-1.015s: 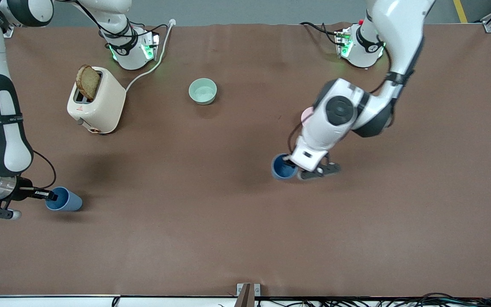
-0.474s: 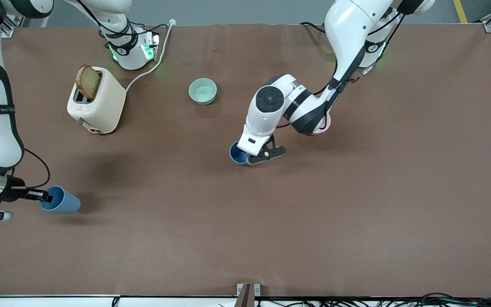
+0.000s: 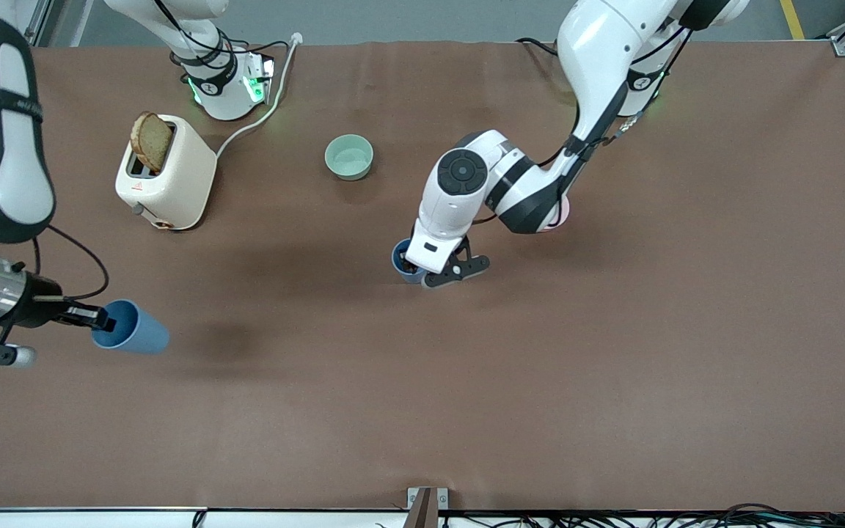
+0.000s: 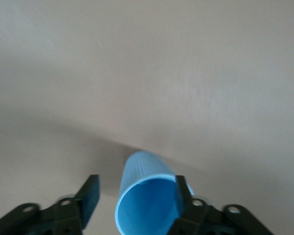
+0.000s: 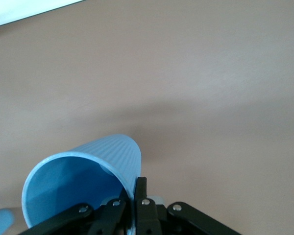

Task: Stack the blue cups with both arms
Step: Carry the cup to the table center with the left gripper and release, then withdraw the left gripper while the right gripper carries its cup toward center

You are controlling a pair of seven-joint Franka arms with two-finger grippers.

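Note:
One blue cup [image 3: 129, 334] hangs on its side over the table at the right arm's end. My right gripper [image 3: 102, 320] is shut on its rim; in the right wrist view the fingers [image 5: 143, 188] pinch the wall of the cup [image 5: 83, 171]. The other blue cup [image 3: 398, 257] stands mouth-up near the table's middle. My left gripper [image 3: 416, 271] is over it and open. In the left wrist view one finger [image 4: 90, 193] is apart from the cup [image 4: 144, 188] and the other sits at its rim.
A mint-green bowl [image 3: 349, 157] sits farther from the front camera than the standing cup. A cream toaster [image 3: 173, 180] with a bread slice [image 3: 151, 141] stands near the right arm's base. A pink bowl [image 3: 561, 213] is mostly hidden under the left arm.
My right gripper has risen and carried its cup toward the table's middle. My left arm brought its cup toward the right arm's end, and is still moving as its gripper opens.

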